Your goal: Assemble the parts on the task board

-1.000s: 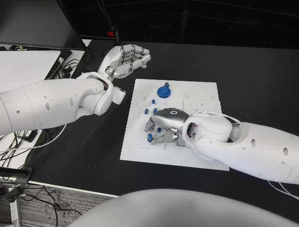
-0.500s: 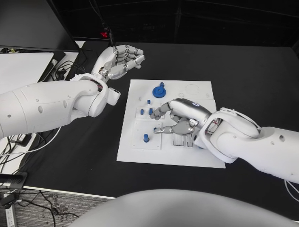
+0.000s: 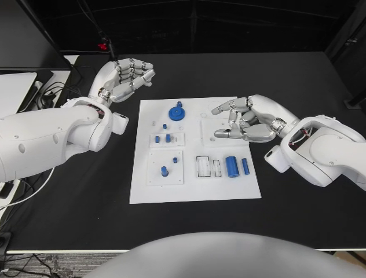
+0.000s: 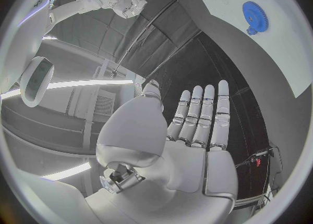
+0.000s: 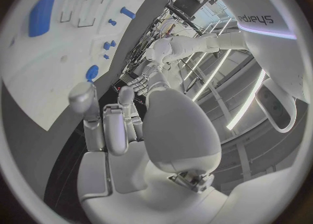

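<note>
The white task board [image 3: 196,188] lies mid-table. On it sit a blue gear [image 3: 177,113], several small blue pegs [image 3: 164,171] on its left half, and two blue cylinders [image 3: 231,165] lying beside white slots [image 3: 203,166]. My right hand [image 3: 245,119] hovers over the board's far right part with its fingers loosely curled and apart, holding nothing. My left hand [image 3: 124,78] is raised beyond the board's far left corner, fingers straight and empty. The left wrist view shows that hand [image 4: 189,140] and the gear [image 4: 253,15]. The right wrist view shows the right hand [image 5: 130,130], a cylinder [image 5: 42,18] and the board [image 5: 39,73].
A white side table [image 3: 3,87] with cables [image 3: 50,90] stands off the black table's left edge. Black tabletop [image 3: 308,75] surrounds the board on all sides.
The camera has shifted. My right hand has left the board's near-left area and moved to its far right part, uncovering the two blue cylinders. The left hand keeps its raised pose.
</note>
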